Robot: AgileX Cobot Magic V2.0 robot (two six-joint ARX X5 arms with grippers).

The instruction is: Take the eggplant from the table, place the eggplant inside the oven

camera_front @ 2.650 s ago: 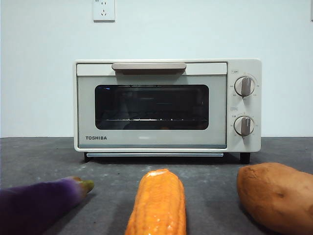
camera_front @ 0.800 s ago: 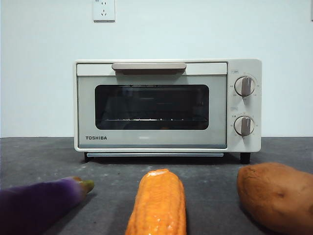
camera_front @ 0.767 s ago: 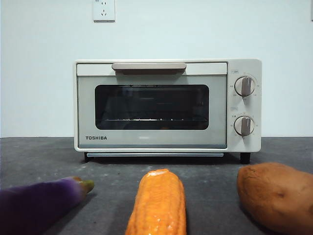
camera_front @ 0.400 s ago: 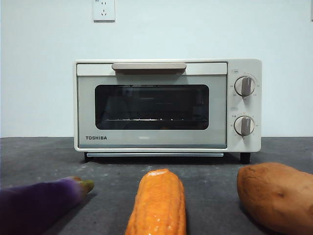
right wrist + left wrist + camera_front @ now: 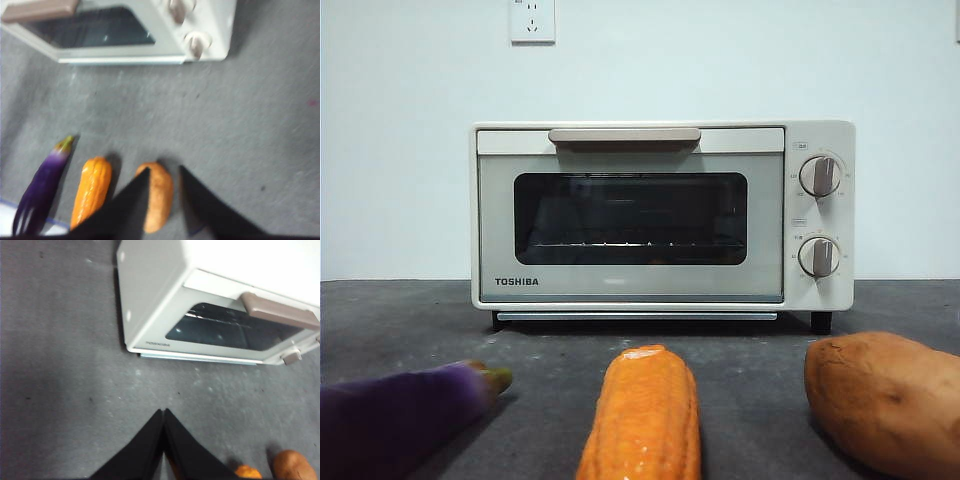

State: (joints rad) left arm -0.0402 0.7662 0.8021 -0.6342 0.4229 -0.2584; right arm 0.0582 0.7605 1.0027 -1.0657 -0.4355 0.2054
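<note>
Nothing grasped yet: my left gripper has its fingers closed and empty, my right gripper hangs part open above the table. Next I must open the oven, then reach the eggplant.

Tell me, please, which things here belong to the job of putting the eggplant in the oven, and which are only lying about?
Belong to the job:
- eggplant, lying on the table
- oven, door closed

Only lying about:
- corn cob, beside the eggplant
- sweet potato, under the open right hand
- wall socket
</note>
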